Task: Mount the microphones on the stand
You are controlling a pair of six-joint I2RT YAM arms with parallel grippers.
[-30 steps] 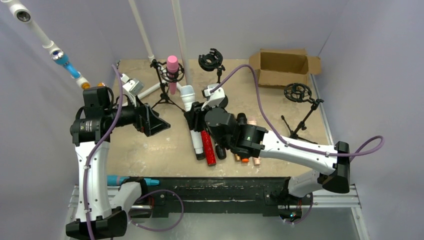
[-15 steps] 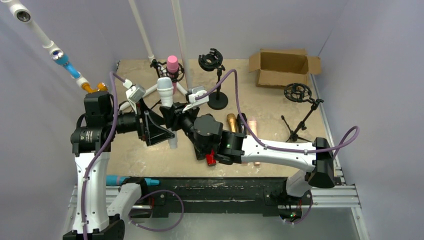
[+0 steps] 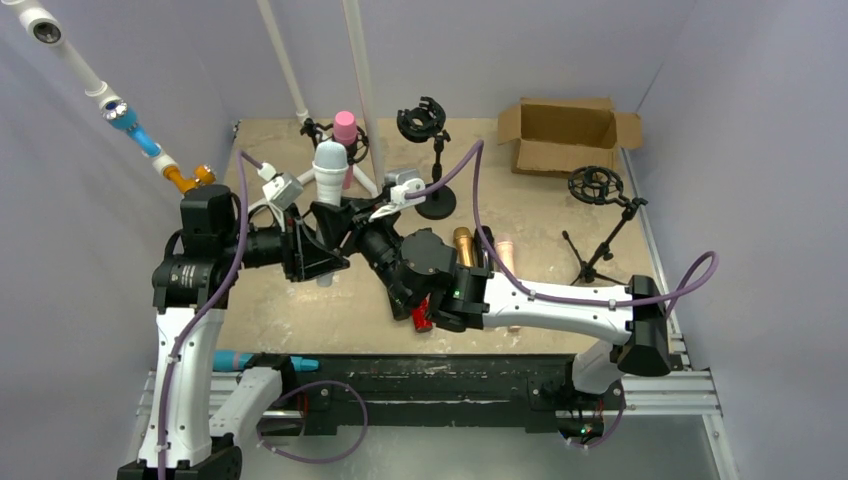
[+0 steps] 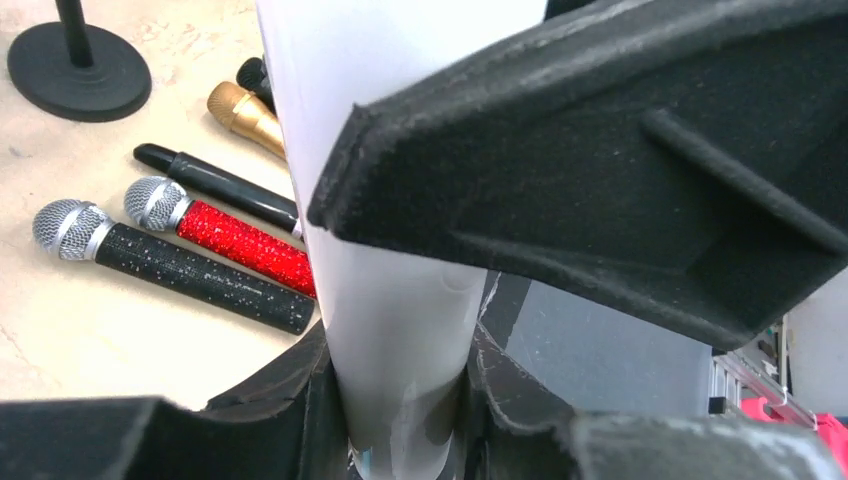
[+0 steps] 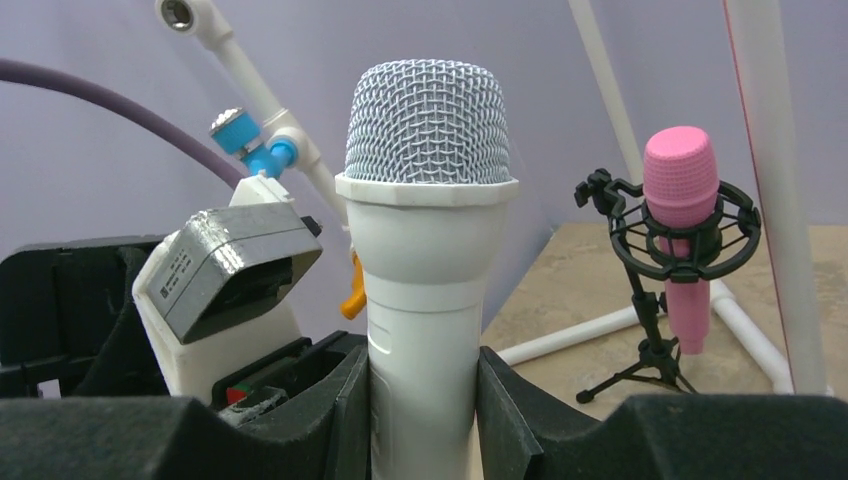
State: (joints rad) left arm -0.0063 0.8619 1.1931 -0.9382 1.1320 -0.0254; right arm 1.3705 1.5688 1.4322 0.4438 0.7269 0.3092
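White mic [image 3: 329, 170] upright in mid-air, left-centre over table [image 3: 570, 215], btwn both grippers.
R gripper [image 5: 422, 400] fingers clenched on its body from both sides; L gripper [image 3: 315, 243] sits round the lower body, contact can't tell. Pink mic [image 3: 345, 128] in tripod stand [image 5: 625, 235] just behind, near back edge by PVC pipes [image 3: 358, 60]. Round-base stand [image 3: 428, 125] close on the right. Gold mic [image 3: 464, 243], red glitter mic [image 4: 235, 235], black glitter mic [image 4: 200, 275] lie on table by R arm. Black mic and pale pink mic just right of them, then bare tabletop up to 3rd stand [image 3: 596, 186].
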